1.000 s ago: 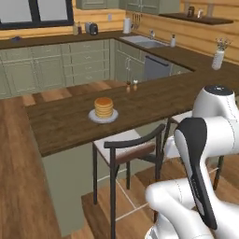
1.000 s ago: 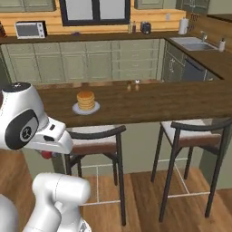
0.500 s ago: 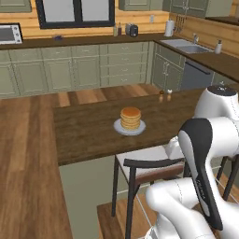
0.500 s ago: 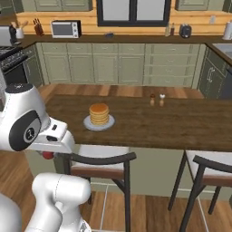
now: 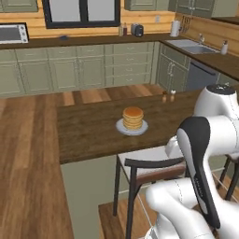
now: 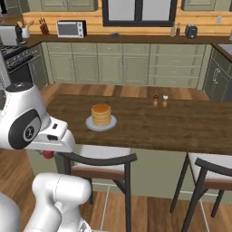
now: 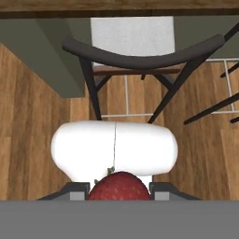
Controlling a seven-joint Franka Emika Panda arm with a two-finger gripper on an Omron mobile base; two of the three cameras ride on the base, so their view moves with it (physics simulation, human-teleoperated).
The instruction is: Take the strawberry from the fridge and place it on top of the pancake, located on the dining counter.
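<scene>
A stack of pancake (image 5: 133,117) (image 6: 101,114) sits on a white plate on the dark wood dining counter (image 5: 84,133) (image 6: 190,129), in front of me. My gripper (image 6: 49,153) hangs low at the counter's near side, below its top and to the left of the pancake in the right base view. It is shut on the red strawberry (image 7: 120,186) (image 6: 47,154), which bulges between the fingertips. In the hand view the gripper (image 7: 120,190) looks down past my own white arm at a chair and the wooden floor. The fridge is out of view.
A dark-framed chair (image 5: 151,169) (image 6: 100,164) stands tucked at the counter just ahead of my arm, and a second one (image 6: 210,174) to the right. Two small shakers (image 6: 160,100) (image 5: 168,96) stand on the counter right of the pancake. Green wall cabinets line the back.
The whole scene has shifted in both base views, so the base has driven and turned; the pancake now lies nearer and more central. The gripper stays shut on the strawberry.
</scene>
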